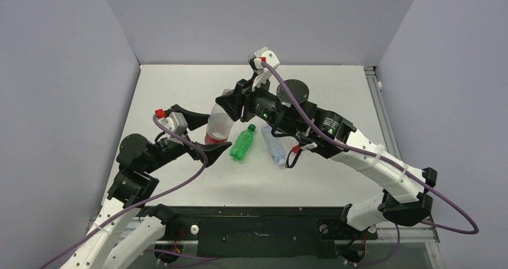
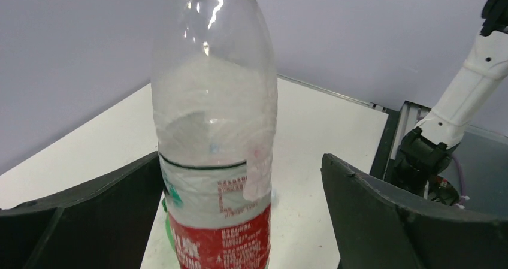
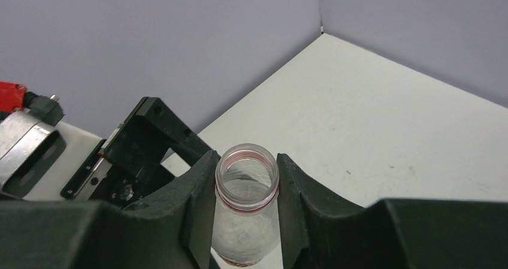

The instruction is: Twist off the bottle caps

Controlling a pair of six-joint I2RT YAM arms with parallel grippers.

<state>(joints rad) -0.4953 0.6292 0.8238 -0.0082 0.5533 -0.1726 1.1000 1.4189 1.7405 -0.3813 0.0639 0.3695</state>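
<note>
- held upright in the air just left of centre in the top view, the red-label bottle (image 1: 217,122) is clear thin plastic, rounded at the shoulder and hazy inside.
- its wrap has a white upper band with small red print and a red lower band with small white print; none of it is sharp enough to read. a green mark shows at the label's left edge.
- its mouth is open and round, with a red ring around the threaded neck.
- right gripper (image 3: 247,179): matte black curved fingers pressed to both sides of that bare neck, clamped narrow on it.
- left gripper (image 2: 239,161): spread wide around the bottle's lower body. the finger at the frame's left lies right by the label, though contact cannot be told; the one at the right stands clearly apart.
- green bottle (image 1: 241,144): translucent, lying on its side at centre, just right of the upright one, its green cap (image 1: 251,127) on and pointing toward the top of the frame.
- pale-blue bottle (image 1: 275,149): clear, unlabelled, lying beside the green one, partly under the right arm.
- table (image 1: 180,83): flat, matte white.
</note>
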